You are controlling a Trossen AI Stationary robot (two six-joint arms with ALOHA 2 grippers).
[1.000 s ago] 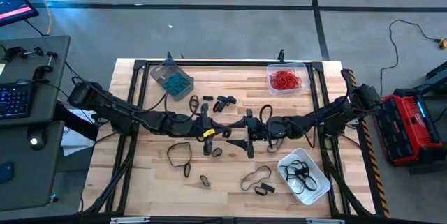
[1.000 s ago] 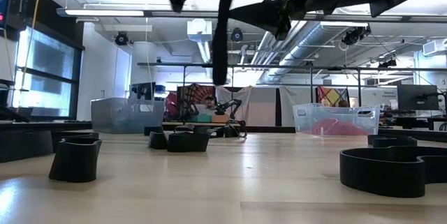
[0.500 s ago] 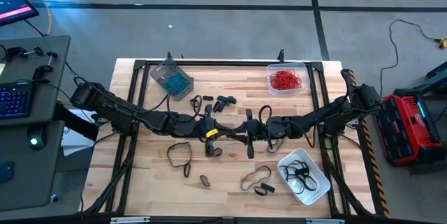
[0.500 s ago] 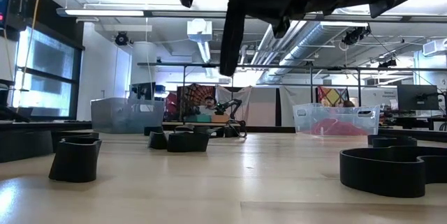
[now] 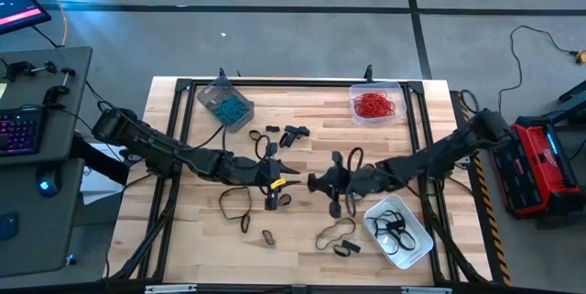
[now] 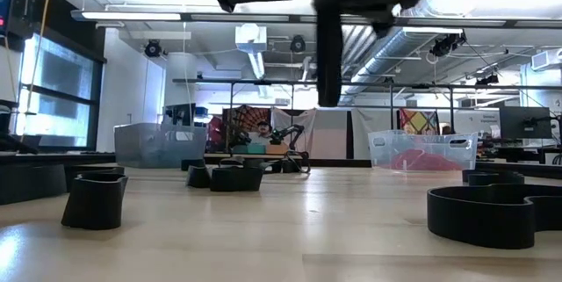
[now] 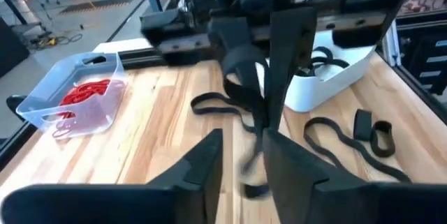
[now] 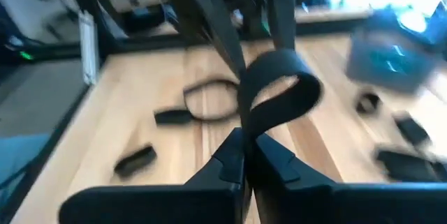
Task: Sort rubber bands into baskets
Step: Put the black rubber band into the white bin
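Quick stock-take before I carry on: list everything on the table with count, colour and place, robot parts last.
Grey-tinted basket: one, holds teal bands, far left corner.
Clear basket: one, holds red bands, far right corner.
Whitish basket: one, holds a few black bands, near right.
Loose black bands: roughly ten, black, scattered across the table's middle and near part; exact count unclear.
Held black band: one, black, a loop pinched in the right gripper.
Table: one, light wood with a dark frame.
Left gripper: mid-table, left of centre, fingers parted.
Right gripper: mid-table, right of centre, shut on the held black band.
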